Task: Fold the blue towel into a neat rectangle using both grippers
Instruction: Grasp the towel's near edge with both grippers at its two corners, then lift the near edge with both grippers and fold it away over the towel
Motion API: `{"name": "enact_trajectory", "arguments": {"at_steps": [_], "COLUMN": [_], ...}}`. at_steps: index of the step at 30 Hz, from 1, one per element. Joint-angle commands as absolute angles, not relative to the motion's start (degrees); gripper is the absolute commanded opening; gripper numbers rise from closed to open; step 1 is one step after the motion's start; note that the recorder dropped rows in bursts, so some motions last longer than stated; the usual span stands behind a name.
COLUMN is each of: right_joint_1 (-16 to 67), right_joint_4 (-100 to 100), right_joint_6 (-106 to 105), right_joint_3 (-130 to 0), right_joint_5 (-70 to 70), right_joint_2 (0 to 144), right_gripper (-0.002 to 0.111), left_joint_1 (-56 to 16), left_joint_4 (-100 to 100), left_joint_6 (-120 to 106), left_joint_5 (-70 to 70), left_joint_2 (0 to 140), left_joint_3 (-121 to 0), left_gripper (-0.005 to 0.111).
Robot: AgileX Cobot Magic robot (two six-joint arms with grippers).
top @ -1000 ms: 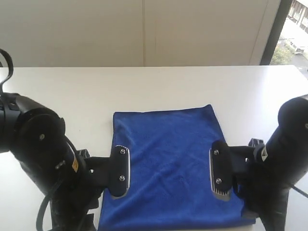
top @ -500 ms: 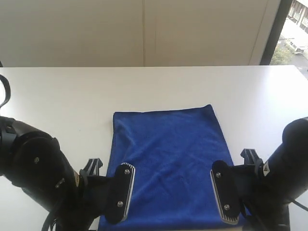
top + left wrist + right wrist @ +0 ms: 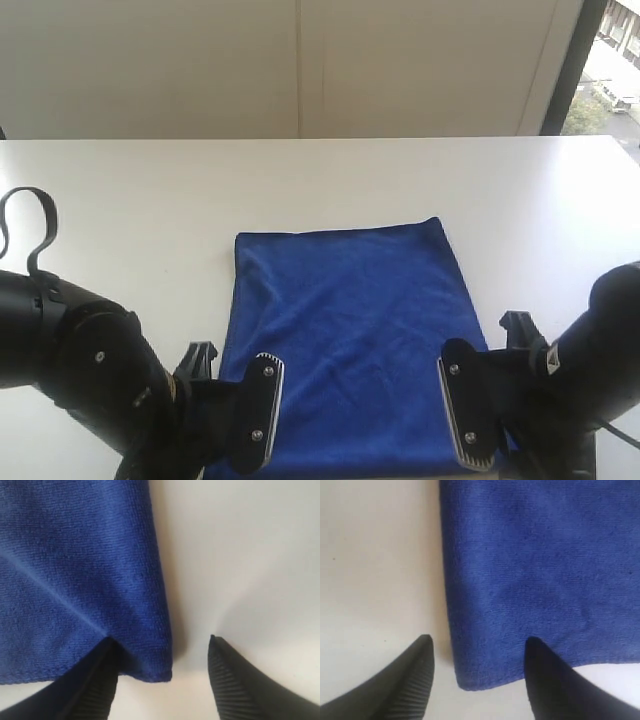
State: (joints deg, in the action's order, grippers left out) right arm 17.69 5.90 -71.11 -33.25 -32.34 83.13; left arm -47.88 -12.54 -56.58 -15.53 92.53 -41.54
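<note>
The blue towel (image 3: 350, 340) lies flat on the white table (image 3: 140, 200) as a rectangle, its near edge at the bottom of the exterior view. My left gripper (image 3: 230, 378) is open at the towel's near left corner. In the left wrist view the gripper (image 3: 161, 645) straddles that corner of the towel (image 3: 75, 570), one finger over the cloth and the other over bare table. My right gripper (image 3: 492, 375) is open at the near right corner. The right wrist view shows it (image 3: 480, 642) astride the towel (image 3: 545, 570) corner in the same way. Neither holds anything.
A cream wall closes the table's far side, with a window (image 3: 610, 70) at the right. A loose black cable loop (image 3: 30, 215) rises from the left arm. Both arm bodies fill the lower corners of the exterior view.
Both grippers have come down at the towel's near corners. The right jaws have spread wider. The towel has not moved.
</note>
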Motion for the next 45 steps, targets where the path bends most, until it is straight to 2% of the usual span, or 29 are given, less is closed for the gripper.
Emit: {"name": "enact_trajectory", "arguments": {"at_steps": [1, 21, 24, 29, 32, 34, 35, 37, 41, 45], "right_joint_1": [17.8, 17.8, 17.8, 17.8, 17.8, 17.8, 17.8, 18.7, 23.1, 25.6], "right_joint_4": [6.0, 5.8, 5.8, 5.8, 5.8, 5.8, 6.0, 6.6, 7.0, 6.7], "right_joint_6": [-71.9, -71.9, -71.9, -71.9, -71.9, -71.9, -71.9, -71.1, -66.8, -62.9], "right_joint_3": [-31.8, -28.5, -28.5, -28.5, -28.5, -28.7, -28.7, -28.7, -28.8, -29.3], "right_joint_5": [-30.7, -25.4, -25.2, -25.6, -28.2, -30.5, -31.1, -32.1, -39.3, -38.9], "right_joint_2": [83.6, 88.0, 89.0, 89.5, 89.4, 88.0, 86.1, 83.1, 75.9, 71.4], "right_gripper": [0.052, 0.05, 0.04, 0.025, 0.016, 0.009, 0.003, 0.0, 0.0, 0.0], "left_joint_1": [-48.1, -48.1, -48.1, -48.1, -48.1, -48.1, -48.1, -48.1, -48.1, -48.1], "left_joint_4": [-13.5, -13.5, -13.5, -13.5, -13.5, -13.2, -13.2, -13.2, -12.5, -11.5], "left_joint_6": [-56.8, -56.8, -56.8, -56.8, -56.8, -56.7, -56.2, -55.9, -54.3, -53.7], "left_joint_5": [-16.2, -16.3, -16.3, -16.8, -18.3, -21.8, -24.3, -26.6, -29.2, -31.3], "left_joint_2": [92.7, 92.7, 92.7, 92.7, 92.2, 90.7, 89.3, 87.4, 82.5, 79.9], "left_joint_3": [-41.1, -41.1, -41.1, -41.1, -41.1, -41.1, -41.2, -41.2, -41.2, -41.2], "left_gripper": [0.059, 0.058, 0.052, 0.032, 0.009, 0.0, 0.0, 0.0, 0.0, 0.0]}}
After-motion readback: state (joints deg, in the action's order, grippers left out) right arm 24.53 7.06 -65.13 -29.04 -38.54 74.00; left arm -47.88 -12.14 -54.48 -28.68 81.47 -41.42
